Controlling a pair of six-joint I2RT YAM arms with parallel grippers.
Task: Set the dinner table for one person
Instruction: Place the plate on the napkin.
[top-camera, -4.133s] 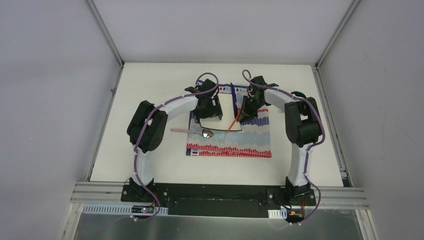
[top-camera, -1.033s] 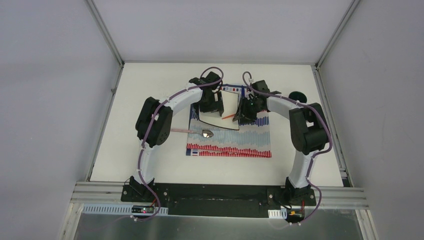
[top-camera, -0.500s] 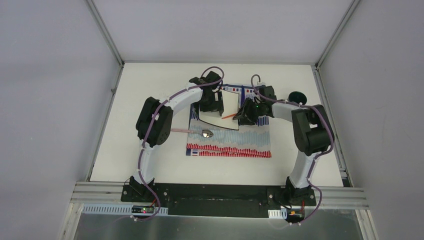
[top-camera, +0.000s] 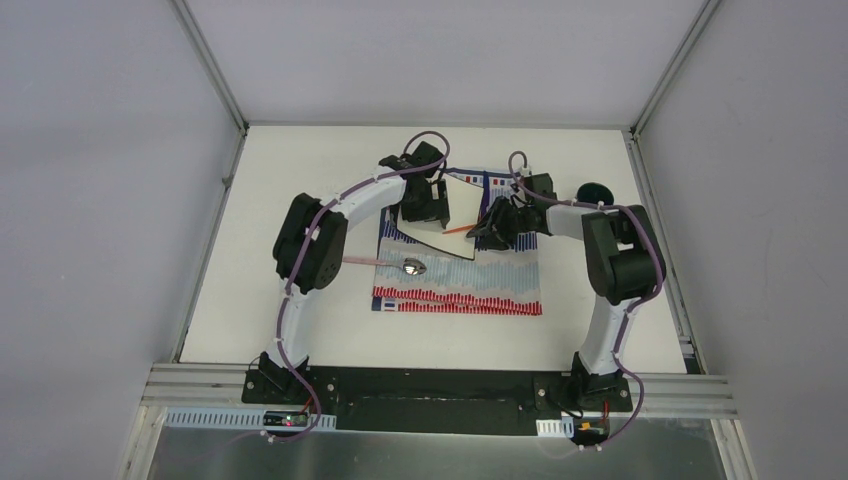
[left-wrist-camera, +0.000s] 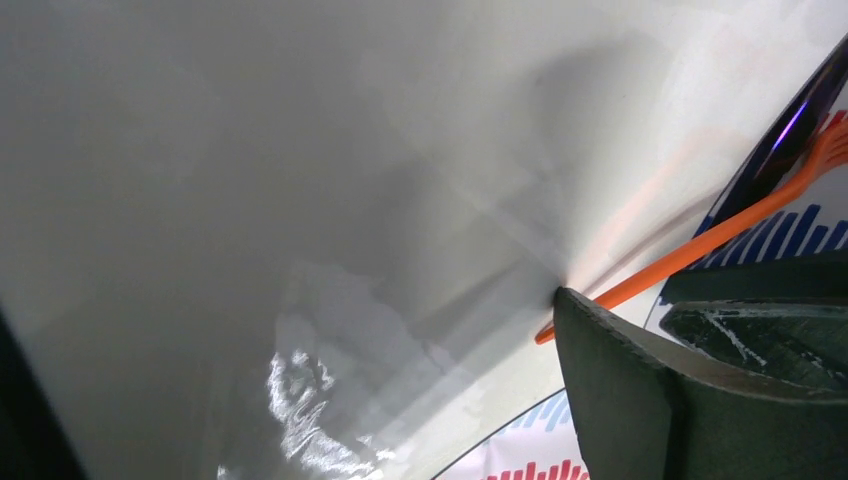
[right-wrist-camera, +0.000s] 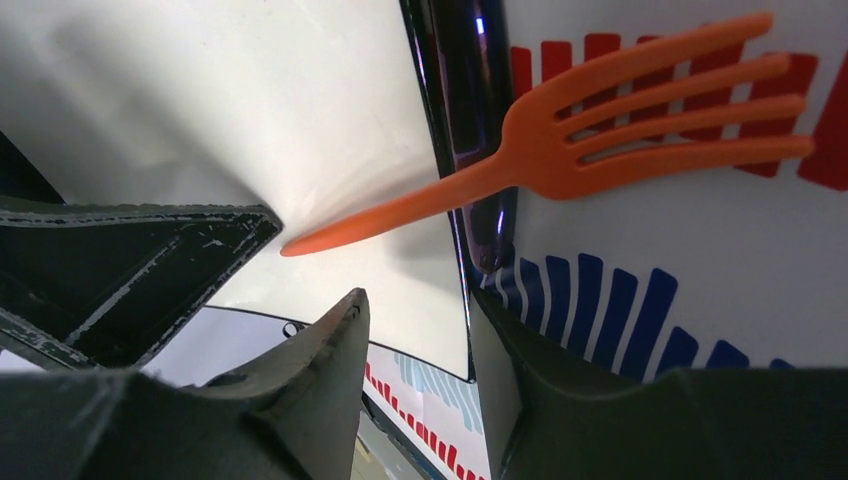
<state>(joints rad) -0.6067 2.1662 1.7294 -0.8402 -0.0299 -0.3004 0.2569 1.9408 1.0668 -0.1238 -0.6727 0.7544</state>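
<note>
The dinner table (top-camera: 300, 250) carries a striped cloth (top-camera: 500, 285) with a white square plate (top-camera: 462, 205) on it. An orange fork (top-camera: 458, 230) lies free, its handle on the plate (right-wrist-camera: 250, 110) and its tines (right-wrist-camera: 650, 120) out over the plate's dark rim above the cloth (right-wrist-camera: 700, 250). My right gripper (top-camera: 492, 228) hovers open just behind the fork, its jaws (right-wrist-camera: 415, 310) empty above the plate's corner. Over the plate's left half my left gripper (top-camera: 425, 210) is spread open; one of its fingers (left-wrist-camera: 640, 400) sits close to the plate (left-wrist-camera: 300, 200) beside the fork's handle (left-wrist-camera: 700, 245).
A metal spoon with a pink handle (top-camera: 410, 266) lies at the cloth's left edge, in front of the plate. A dark round object (top-camera: 597, 190) sits on the table behind the right arm. Grey rails edge the table.
The right gripper held the fork about four seconds ago; the fork now lies across the plate's rim. Over the last second the right gripper turned nearly in place. The left gripper moved a little.
</note>
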